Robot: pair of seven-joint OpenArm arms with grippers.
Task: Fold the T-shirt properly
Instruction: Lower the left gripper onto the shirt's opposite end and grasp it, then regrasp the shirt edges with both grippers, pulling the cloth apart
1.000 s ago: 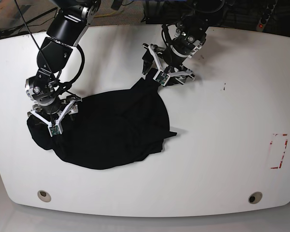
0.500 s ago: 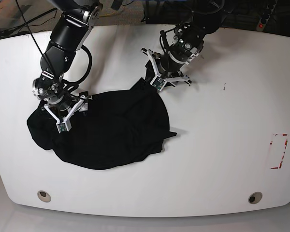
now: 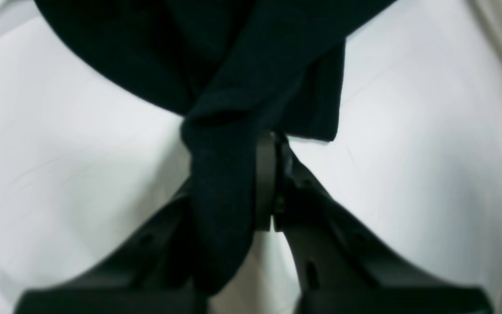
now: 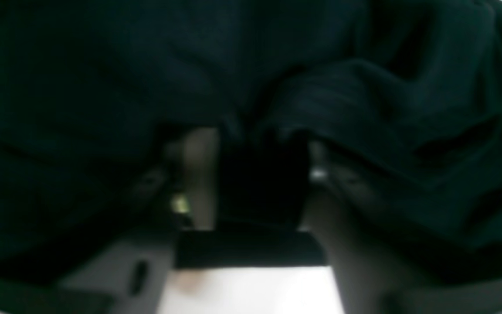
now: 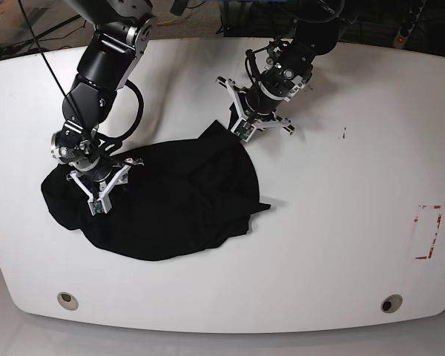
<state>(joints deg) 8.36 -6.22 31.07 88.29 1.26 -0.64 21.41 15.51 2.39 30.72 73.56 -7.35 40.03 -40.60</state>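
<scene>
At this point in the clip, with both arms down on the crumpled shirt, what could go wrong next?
1. The left gripper pinches only a thin twisted bit of the T-shirt; it may slip out on lifting.
2. The right gripper sits in bunched folds and may catch several layers, so the shirt may not spread flat.
3. The shirt lies in a heap on the table; pulling both ends could twist it further.

base: looks down on my whole table [image 5: 341, 245] from the far side | wrist views: close behind my claws | shared: the T-shirt [image 5: 170, 208]
</scene>
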